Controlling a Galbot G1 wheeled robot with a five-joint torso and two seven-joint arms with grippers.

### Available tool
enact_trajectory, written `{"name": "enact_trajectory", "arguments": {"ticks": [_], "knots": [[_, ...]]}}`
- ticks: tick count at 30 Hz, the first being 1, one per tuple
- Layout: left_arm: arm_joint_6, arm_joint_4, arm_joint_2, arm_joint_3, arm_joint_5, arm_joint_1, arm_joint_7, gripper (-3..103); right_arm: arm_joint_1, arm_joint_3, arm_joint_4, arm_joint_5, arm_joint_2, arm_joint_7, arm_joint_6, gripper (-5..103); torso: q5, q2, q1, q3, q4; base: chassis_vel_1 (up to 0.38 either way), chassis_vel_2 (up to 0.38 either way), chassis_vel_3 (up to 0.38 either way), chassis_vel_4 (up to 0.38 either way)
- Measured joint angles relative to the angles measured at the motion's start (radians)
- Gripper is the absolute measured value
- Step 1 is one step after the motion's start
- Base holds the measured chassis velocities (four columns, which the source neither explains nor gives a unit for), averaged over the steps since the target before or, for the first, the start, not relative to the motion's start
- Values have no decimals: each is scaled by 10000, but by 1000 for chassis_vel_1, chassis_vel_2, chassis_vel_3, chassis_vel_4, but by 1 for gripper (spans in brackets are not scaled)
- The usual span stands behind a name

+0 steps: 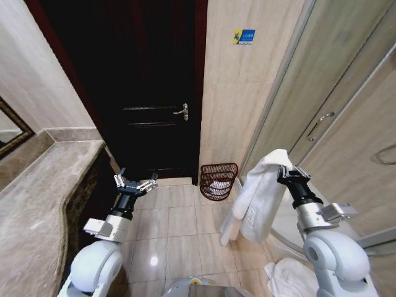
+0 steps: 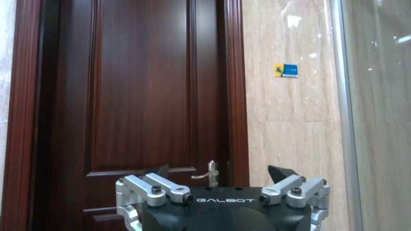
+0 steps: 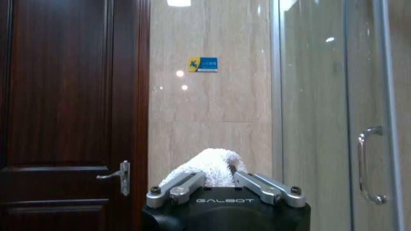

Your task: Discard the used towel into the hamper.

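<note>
Fingers (image 3: 253, 185) of right gripper (image 1: 288, 172) pinched a white, fluffy towel (image 1: 258, 201), hanging limp w/ folds over tiled floor (image 1: 179, 223). Dark red-brown wire hamper (image 1: 219, 181) sat near, by the wall beside dark door (image 1: 148, 93). Left gripper (image 1: 136, 185) hovered apart, fingers spread, empty.

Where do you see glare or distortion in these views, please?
Head view: wide-angle bending of the door and a ceiling-light spot on the floor. Left wrist view: bright glints on the wall tile. Right wrist view: lamp reflections on the tile and shower glass.
</note>
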Motion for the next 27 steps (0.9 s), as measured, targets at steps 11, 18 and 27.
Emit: {"name": "enact_trajectory", "arguments": {"ticks": [11, 18, 27], "knots": [[0, -2, -12, -9, 18, 23, 13, 100, -3, 2, 6, 16, -6, 5, 26, 3, 1, 1, -2, 0, 0, -67, 77, 67, -74], [0, -39, -15, -38, 21, 43, 17, 100, 46, -9, 17, 27, -60, 14, 28, 3, 3, 0, -2, -1, 0, -75, 78, 67, -80], [-152, 58, -19, -23, -4, 6, -24, 100, 73, -33, 17, 28, -67, 19, 28, 3, 0, 1, -2, -1, 1, -81, 84, 81, -80]]}}
